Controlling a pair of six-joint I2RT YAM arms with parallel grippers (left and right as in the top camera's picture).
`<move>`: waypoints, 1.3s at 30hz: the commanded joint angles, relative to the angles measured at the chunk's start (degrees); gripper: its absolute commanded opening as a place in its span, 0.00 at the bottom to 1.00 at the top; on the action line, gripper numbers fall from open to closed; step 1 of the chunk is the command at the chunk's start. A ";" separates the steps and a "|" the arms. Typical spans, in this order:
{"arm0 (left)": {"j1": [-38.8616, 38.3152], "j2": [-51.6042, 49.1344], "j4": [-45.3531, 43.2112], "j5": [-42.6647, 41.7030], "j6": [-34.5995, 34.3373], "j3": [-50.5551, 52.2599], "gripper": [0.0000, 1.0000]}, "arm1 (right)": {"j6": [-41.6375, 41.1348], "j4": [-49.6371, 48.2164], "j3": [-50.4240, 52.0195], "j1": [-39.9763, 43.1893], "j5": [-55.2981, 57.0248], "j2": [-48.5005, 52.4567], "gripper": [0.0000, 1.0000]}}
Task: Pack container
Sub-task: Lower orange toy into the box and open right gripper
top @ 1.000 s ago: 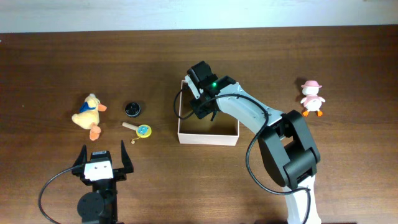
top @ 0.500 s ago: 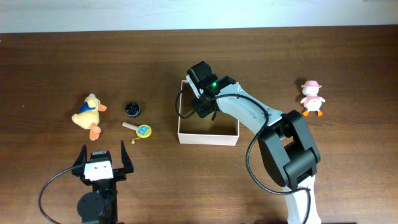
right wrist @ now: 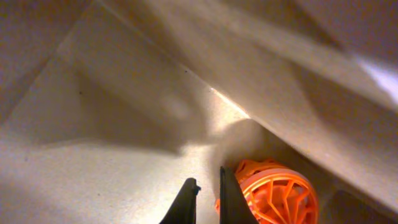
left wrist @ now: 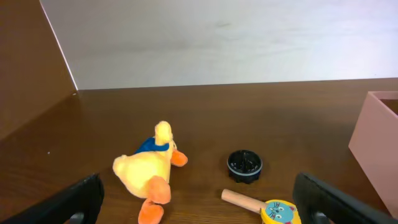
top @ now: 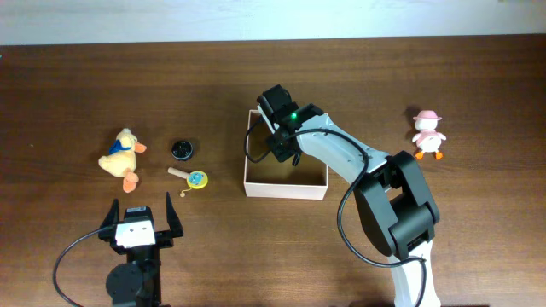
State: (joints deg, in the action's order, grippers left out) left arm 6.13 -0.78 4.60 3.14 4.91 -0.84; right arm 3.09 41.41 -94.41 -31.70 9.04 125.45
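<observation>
The container (top: 286, 188), a square white-walled cardboard box with a tan inside, stands mid-table; its wall also shows in the left wrist view (left wrist: 376, 134). My right gripper (top: 275, 150) reaches down into its middle. In the right wrist view its fingers (right wrist: 208, 177) are almost together with nothing between them, just above the tan floor (right wrist: 93, 143). An orange spoked wheel toy (right wrist: 277, 196) lies in the corner against the right finger. My left gripper (top: 141, 213) is open and empty near the front edge (left wrist: 199, 208).
A yellow plush duck (top: 122, 153) (left wrist: 149, 171), a black round cap (top: 181, 150) (left wrist: 244, 166) and a yellow-and-blue paddle toy with a wooden handle (top: 194, 178) (left wrist: 270, 208) lie left of the box. A white duck with a pink hat (top: 426, 134) stands far right.
My right gripper has shifted only slightly inside the box. The left arm and the loose toys have not moved.
</observation>
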 commanded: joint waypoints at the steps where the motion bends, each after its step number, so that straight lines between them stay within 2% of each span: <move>1: 0.04 0.48 0.04 -0.81 0.52 0.31 0.99 | 0.81 0.87 -0.63 -0.04 3.17 0.52 0.04; 25: 0.04 0.48 0.02 -0.81 0.50 0.31 0.99 | 2.71 3.58 -0.63 -0.04 8.35 0.52 0.04; 39: 0.04 0.48 0.02 -0.81 0.52 0.31 0.99 | 2.51 6.19 -0.63 -0.11 -0.90 0.52 0.03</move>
State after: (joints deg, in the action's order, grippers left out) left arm 6.13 -0.78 4.60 3.14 4.89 -0.84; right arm 5.15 46.35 -95.37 -31.70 10.92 125.43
